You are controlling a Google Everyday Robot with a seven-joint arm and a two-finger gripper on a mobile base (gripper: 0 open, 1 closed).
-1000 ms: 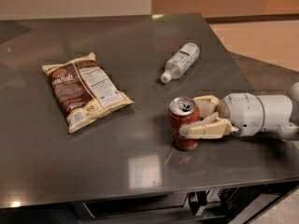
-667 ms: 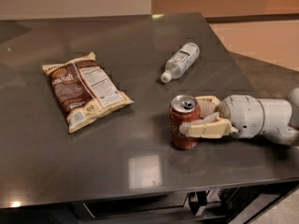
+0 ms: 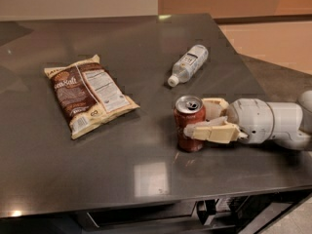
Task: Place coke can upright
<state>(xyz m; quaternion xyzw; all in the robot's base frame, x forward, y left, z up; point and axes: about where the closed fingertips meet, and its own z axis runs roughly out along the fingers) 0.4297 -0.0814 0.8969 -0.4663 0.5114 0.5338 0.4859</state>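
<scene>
1. Hardly anything is moving since a second ago: the coke can [image 3: 188, 117] has shifted only slightly together with the hand, and the fingers are opening.
2. The can is standing upright on the table [image 3: 146, 179], silver top and pull tab facing up, towards the near-right corner and set back from the near edge.
3. Your gripper [image 3: 196, 117] is reaching in from the right edge and bracketing the can. One pale finger is lying across its near face and the other is sitting behind it, both opening, so you are releasing the can.
4. By my reading, you are sitting at the very end of the placing step: the can looks to be resting on its base, and the release is already under way.
5. Next, you are needing a gentle finish to the parting of the fingers and then a straight pull back towards the right edge, without brushing the can or tipping it.
6. The chip bag [image 3: 87, 99] by the left edge and the plastic bottle [image 3: 187, 65] lying towards the far-right corner are sitting well apart from your path.
</scene>
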